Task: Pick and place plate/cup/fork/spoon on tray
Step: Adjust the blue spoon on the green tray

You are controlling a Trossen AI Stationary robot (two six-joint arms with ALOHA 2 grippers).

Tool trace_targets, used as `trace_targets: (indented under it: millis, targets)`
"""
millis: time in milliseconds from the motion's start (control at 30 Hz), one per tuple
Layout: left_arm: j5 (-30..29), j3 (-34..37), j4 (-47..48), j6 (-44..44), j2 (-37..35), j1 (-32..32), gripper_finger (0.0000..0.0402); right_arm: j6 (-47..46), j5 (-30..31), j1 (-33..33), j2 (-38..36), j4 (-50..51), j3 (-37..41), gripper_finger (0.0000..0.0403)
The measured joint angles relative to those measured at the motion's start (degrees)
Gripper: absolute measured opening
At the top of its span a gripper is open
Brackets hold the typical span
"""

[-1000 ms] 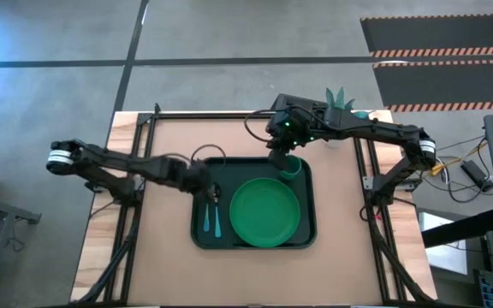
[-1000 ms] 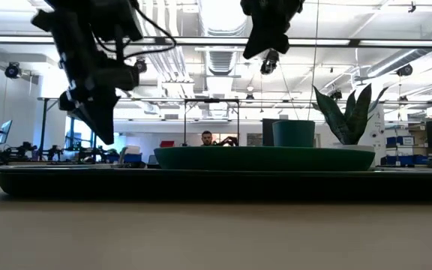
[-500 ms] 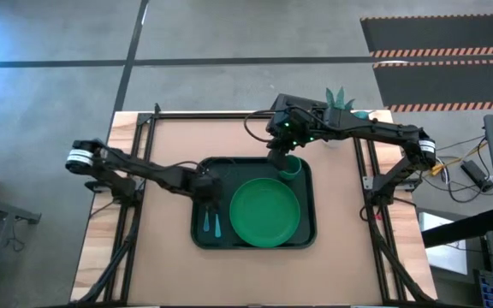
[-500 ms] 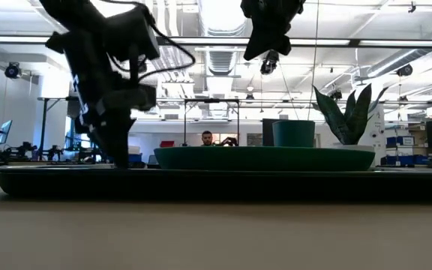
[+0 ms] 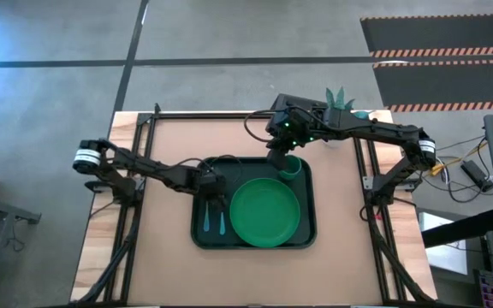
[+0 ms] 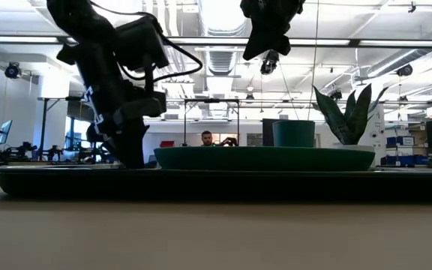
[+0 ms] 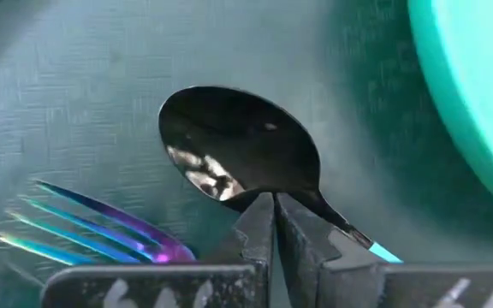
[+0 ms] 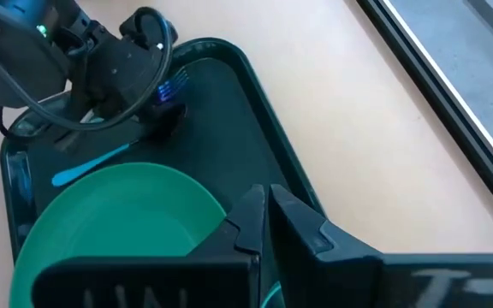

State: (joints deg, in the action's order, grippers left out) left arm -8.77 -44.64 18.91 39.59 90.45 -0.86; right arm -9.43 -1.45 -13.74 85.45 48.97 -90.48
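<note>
The dark green tray point(image 5: 308, 231) lies mid-table. On it lie the green plate point(image 5: 264, 211), the cup point(image 5: 292, 168) standing in its far right corner, the fork point(image 7: 92, 229) and the spoon point(image 7: 229, 141), side by side left of the plate. My left gripper point(image 7: 274, 204) is shut, its tips low over the tray at the spoon's neck; it also shows in the high view point(image 5: 215, 195). My right gripper point(image 8: 264, 205) is shut and empty, well above the cup point(image 6: 293, 133). My left gripper's shut fingertips point(image 7: 262, 224) come from above, pointing down, at the spoon's neck point(image 7: 330, 214), where the bowl meets the light blue handle. I cannot tell whether they touch it. The spoon lies flat on the tray.
A white pot with a spiky green plant point(image 5: 341, 98) stands at the table's far right, behind the cup. Bare table lies on the near side and on both sides of the tray. A person point(image 6: 207, 139) shows far off in the room.
My left gripper has gone down to the tray and a little toward the plate, ending at the spoon's neck with its fingers shut. My right gripper has kept still above the cup.
</note>
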Motion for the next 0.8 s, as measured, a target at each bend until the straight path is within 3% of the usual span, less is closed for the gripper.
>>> trace_targets:
  millis: [800]
  targets:
    - [1.1,-1.7,1.0,-2.9,-0.4,3.4,0.0000,0.4,0.0,0.0,0.0,0.3,0.0,0.0008]
